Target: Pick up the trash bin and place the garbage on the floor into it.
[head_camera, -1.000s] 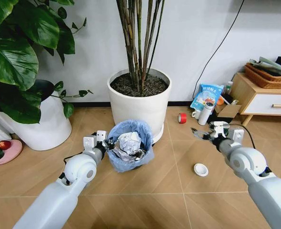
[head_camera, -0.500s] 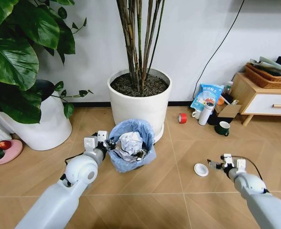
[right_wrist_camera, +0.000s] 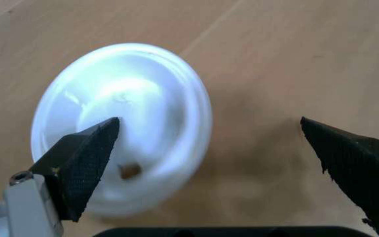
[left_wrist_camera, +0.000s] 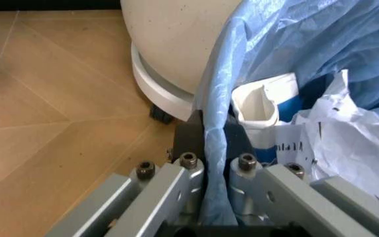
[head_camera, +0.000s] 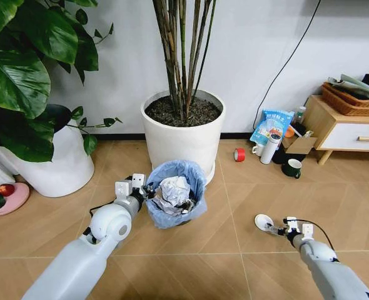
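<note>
Wood-look floor (head_camera: 234, 250) w/ diagonal plank seams runs up to a white wall.

Nearest, low on the robot's right: right gripper (head_camera: 277, 227) down at floor level, beside the white round lid (head_camera: 263, 221). Head view puts the tips at the lid's edge; right wrist view adds what it can't: jaws spread wide, one black ridged fingertip (right_wrist_camera: 84, 158) over the lid (right_wrist_camera: 133, 113), the other out over bare floor, nothing clamped. Lid lies flat, off to one side of the gap, not centred in it. Contact w/ the lid: can't tell.

Next out, left of centre: left gripper (head_camera: 138, 189) at the near-left rim of the trash bin (head_camera: 172, 215). Left wrist view shows the grip itself: fingers clenched on a fold of the blue bag (left_wrist_camera: 214, 163). It also shows, inside the bin, a blue-white carton (left_wrist_camera: 268, 116) and crumpled white paper (left_wrist_camera: 347, 143); the head view gives mainly paper (head_camera: 173, 187) on top. Whether the bin is off the floor: can't tell.

Count: 1 bin, 1 loose lid on the floor, 2 grippers, 2 big white planters.

Farther: bamboo planter (head_camera: 183, 140) just behind the bin, leafy planter (head_camera: 59, 162) at left. Back right, near a low wood cabinet (head_camera: 344, 128): red tape roll (head_camera: 239, 154), green mug (head_camera: 292, 167), white flask (head_camera: 269, 148), blue snack bag (head_camera: 272, 124).
</note>
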